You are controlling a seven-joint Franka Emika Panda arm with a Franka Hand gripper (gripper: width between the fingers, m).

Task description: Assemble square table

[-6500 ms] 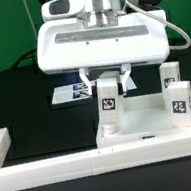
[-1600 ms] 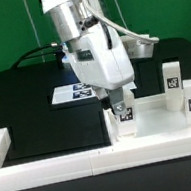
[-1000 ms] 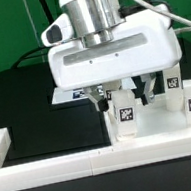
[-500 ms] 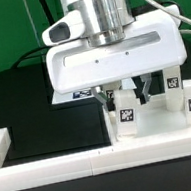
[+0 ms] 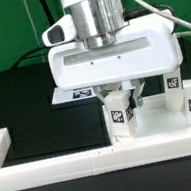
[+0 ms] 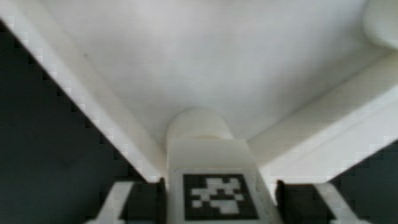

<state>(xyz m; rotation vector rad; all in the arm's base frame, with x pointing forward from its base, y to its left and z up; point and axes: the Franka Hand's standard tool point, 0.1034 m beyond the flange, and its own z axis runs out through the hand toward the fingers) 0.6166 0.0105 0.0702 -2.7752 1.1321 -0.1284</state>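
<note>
— What is the gripper (image 5: 120, 106) doing?
— Its fingers (image 6: 121, 198) are pressing both sides of a tagged leg (image 5: 119, 118), gripping it.
— Where is the leg standing?
— Upright at a corner of the square table slab (image 5: 159, 123), beside the border rail (image 5: 55, 167).

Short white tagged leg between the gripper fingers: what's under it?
The short white tagged leg stands upright on the white square tabletop slab, near its corner. Any socket beneath is covered by the leg. The gripper straddles it.
</note>
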